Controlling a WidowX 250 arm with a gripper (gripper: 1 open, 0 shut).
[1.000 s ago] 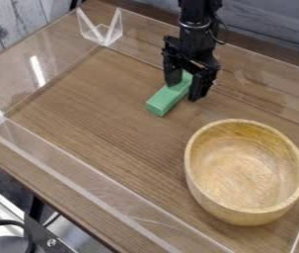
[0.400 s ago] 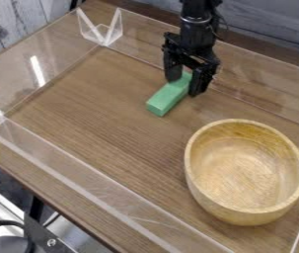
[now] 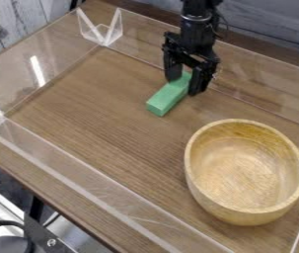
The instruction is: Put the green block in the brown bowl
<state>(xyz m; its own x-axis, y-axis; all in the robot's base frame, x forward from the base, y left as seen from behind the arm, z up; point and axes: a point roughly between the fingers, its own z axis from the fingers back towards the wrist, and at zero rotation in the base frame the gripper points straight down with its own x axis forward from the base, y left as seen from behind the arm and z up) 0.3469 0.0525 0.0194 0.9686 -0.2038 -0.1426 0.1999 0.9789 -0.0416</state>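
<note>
While the gripper (image 3: 188,75) stands open over its far end, the green block (image 3: 169,98) waits
Its long axis slants from there toward the bench's near-left corner, its near end protruding beyond the fingers

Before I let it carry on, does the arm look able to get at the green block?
Probably yes: the open hand is right over one end of the green block, and nothing seems to stand between them.
</note>
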